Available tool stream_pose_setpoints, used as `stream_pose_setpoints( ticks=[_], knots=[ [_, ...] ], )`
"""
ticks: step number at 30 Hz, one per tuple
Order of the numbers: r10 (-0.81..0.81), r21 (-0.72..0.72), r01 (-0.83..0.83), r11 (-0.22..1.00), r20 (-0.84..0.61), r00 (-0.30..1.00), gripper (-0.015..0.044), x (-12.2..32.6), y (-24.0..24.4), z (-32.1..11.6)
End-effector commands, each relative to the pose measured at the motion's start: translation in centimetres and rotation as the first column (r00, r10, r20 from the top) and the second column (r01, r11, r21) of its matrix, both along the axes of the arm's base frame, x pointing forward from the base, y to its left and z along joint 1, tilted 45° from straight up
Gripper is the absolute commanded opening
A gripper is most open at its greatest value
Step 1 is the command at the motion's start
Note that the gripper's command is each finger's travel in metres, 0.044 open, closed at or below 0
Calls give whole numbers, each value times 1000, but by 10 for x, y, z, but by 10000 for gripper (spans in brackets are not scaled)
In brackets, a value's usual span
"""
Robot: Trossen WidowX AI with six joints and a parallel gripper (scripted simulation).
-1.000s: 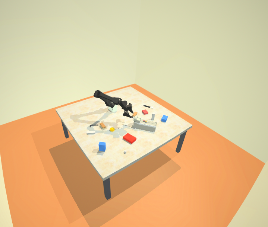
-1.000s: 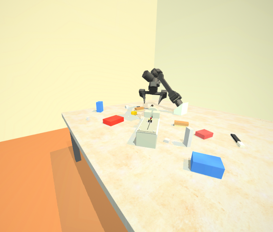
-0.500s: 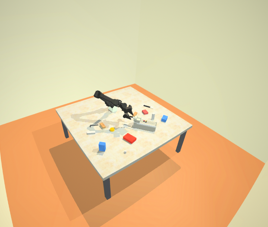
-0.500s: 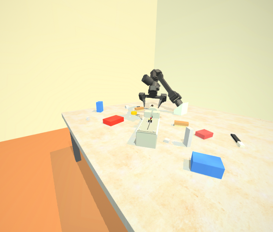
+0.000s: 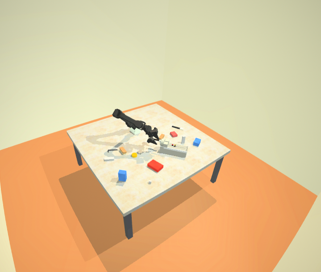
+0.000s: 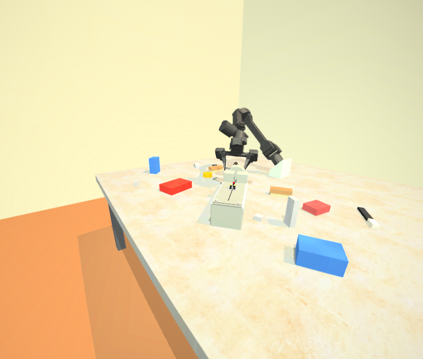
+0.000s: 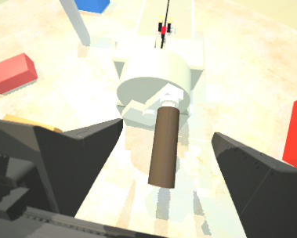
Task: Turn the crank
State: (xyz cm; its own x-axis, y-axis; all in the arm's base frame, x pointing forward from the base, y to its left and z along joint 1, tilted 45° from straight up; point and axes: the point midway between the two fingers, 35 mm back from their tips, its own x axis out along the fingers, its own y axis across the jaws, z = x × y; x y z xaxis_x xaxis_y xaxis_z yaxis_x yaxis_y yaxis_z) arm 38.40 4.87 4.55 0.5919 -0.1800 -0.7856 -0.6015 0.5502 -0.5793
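The pale grey machine (image 5: 173, 151) (image 6: 227, 215) (image 7: 156, 72) stands on the table, its round crank housing toward the arm. The brown crank handle (image 7: 164, 146) (image 6: 235, 163) points out toward my gripper. The slide's red pointer (image 7: 163, 30) (image 6: 233, 183) (image 5: 172, 145) sits a little to the crank side of the two brass marks (image 7: 164, 19), not level with them. My gripper (image 7: 166, 129) (image 6: 235, 168) (image 5: 157, 141) is open, with one finger on each side of the handle and a gap on both sides. Neither finger appears to touch it.
A red block (image 5: 155, 165) (image 6: 175, 186) lies beside the machine. On the other side are an upright grey block (image 6: 291, 211), a smaller red block (image 6: 316, 207), an orange block (image 6: 280, 190) and a blue block (image 6: 320, 255). A yellow disc (image 5: 134, 155) lies near the arm's shadow.
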Motion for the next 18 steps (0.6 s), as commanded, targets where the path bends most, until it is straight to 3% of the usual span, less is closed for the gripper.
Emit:
stream_pose_setpoints(
  ticks=[1,13,18],
  knots=[
    [6,1,-6,1000,-5,1000,309,-1,0,-3],
    [6,1,-6,1000,-5,1000,0,-1,0,-3],
    [6,1,-6,1000,-5,1000,0,-1,0,-3]
  ],
)
